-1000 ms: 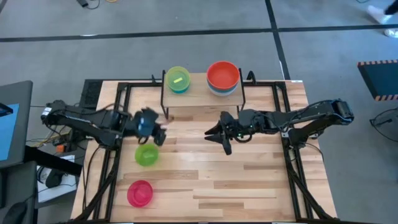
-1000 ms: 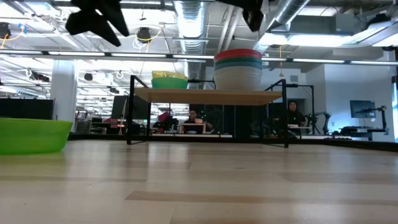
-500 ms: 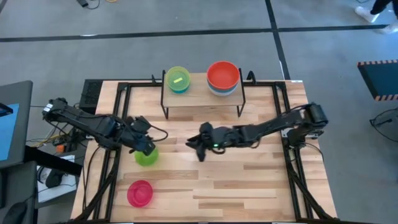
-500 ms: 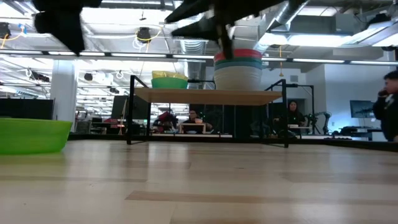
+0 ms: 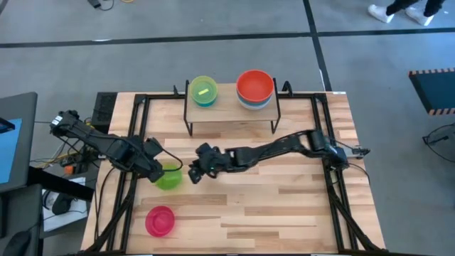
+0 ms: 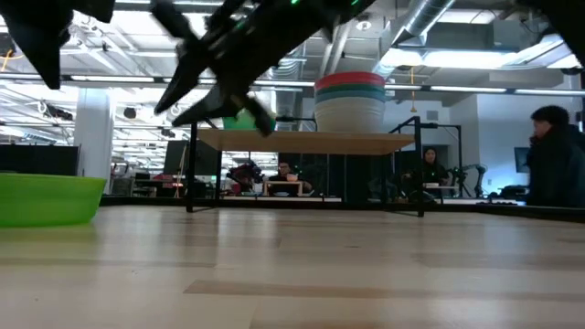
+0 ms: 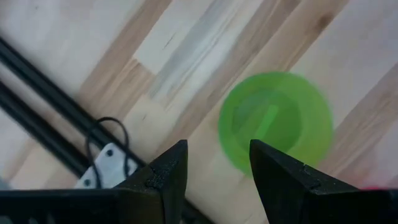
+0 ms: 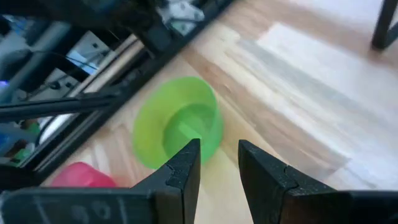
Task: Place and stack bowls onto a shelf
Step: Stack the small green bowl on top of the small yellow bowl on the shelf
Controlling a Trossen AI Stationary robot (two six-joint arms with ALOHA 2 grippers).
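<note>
A lime green bowl [image 5: 169, 177] rests on its base on the table, left of centre; it also shows in the low view [image 6: 46, 199]. My left gripper [image 5: 153, 170] is open just left of it, above the table, and the bowl [image 7: 275, 121] lies ahead of its fingers. My right gripper [image 5: 193, 171] is open just right of the bowl [image 8: 180, 127], reaching across from the right. A pink bowl [image 5: 160, 220] sits near the front left. The shelf [image 5: 231, 112] at the back carries a yellow-and-teal stack [image 5: 203, 91] and a red-topped stack [image 5: 254, 89].
Black frame rails [image 5: 131, 128] run along the table's left and right sides. The shelf's thin black legs [image 6: 192, 164] stand at the far side. A person [image 6: 553, 155] stands beyond the table at the right of the low view.
My right gripper has swept from the table's middle toward the left edge and now stands beside the lime green bowl. My left gripper has moved toward the near edge and a little left, down to the bowl's left side. The bowls have stayed in place.
</note>
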